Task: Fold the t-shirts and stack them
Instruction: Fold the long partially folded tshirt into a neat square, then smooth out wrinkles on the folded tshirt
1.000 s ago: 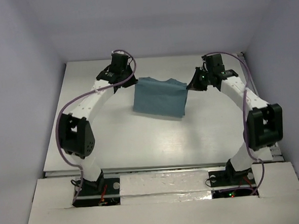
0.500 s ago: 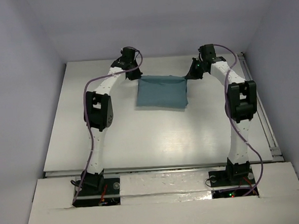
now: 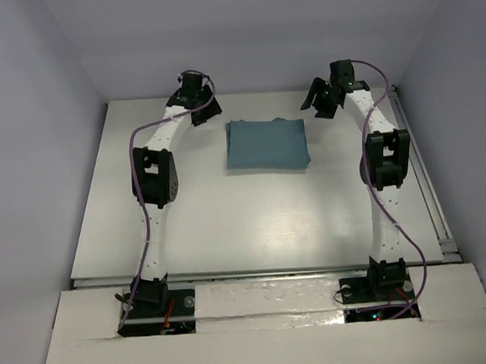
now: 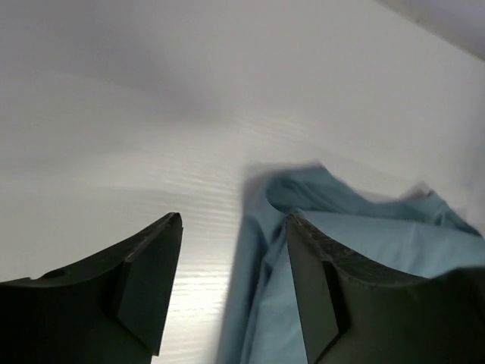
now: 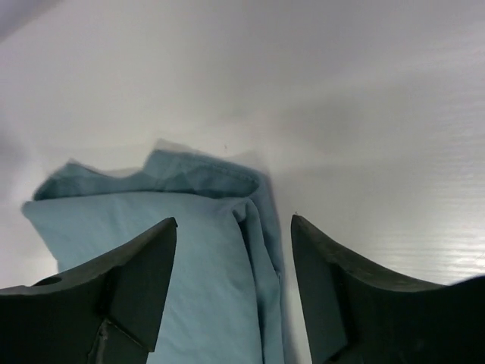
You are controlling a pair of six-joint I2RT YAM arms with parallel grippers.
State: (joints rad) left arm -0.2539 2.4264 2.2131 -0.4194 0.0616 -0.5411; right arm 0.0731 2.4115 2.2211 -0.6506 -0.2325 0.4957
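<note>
The teal t-shirt [image 3: 266, 144] lies folded into a flat rectangle at the far middle of the white table [image 3: 229, 224]. My left gripper [image 3: 201, 110] hovers open just beyond the shirt's far left corner. My right gripper [image 3: 317, 101] hovers open just beyond its far right corner. In the left wrist view the gripper [image 4: 233, 221] stands open over the shirt's rumpled left edge [image 4: 265, 250], holding nothing. In the right wrist view the gripper [image 5: 233, 223] stands open over the folded right edge [image 5: 261, 243], apart from the cloth.
Grey-violet walls enclose the table on the left, back and right. A metal rail [image 3: 427, 179] runs along the right edge. Both arms arch over the table's sides from their bases [image 3: 151, 299] at the near edge.
Both grippers were shut on the shirt's far corners and are now open and off it. The shirt has settled flat, and both grippers have drawn away a little towards the back wall.
</note>
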